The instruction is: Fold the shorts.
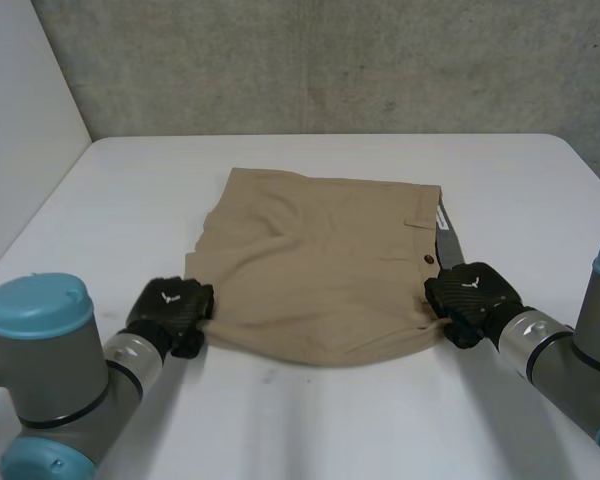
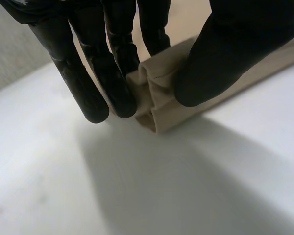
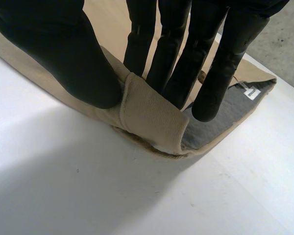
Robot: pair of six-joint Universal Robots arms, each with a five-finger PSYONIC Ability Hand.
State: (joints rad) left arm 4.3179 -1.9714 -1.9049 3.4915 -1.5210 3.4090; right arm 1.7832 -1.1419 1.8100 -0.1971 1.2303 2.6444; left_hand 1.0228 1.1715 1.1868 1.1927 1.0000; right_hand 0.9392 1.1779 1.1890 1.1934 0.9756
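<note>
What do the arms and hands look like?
The left arm and right arm are grey tubes with light-blue caps and silver wrist cuffs. The left robot hand and right robot hand are black, with a small white emblem on each back and rounded fingers.

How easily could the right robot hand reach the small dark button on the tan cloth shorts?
Probably yes: the button lies close beside the right robot hand, nothing between, though it's pinching the shorts.
</note>
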